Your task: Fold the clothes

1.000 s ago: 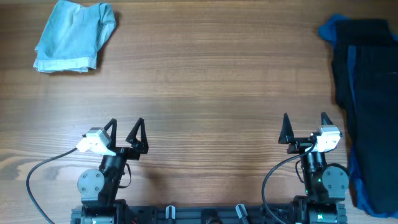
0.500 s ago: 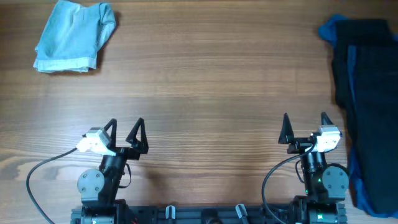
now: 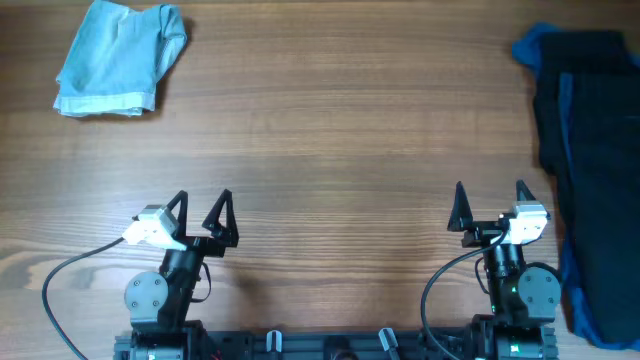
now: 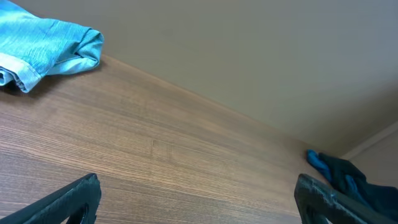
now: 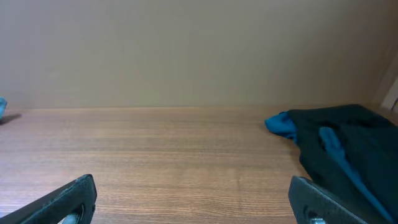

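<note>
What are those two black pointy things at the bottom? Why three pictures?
Those are the robot's two-finger hands, called grippers: the left gripper and the right gripper. Both are open, holding nothing. One picture looks down from above the table. The other two come from cameras on the wrists, peeking out between the fingers. On the table lie a pale blue denim garment, far left, and a dark pile of navy and blue clothes at the right edge.
</note>
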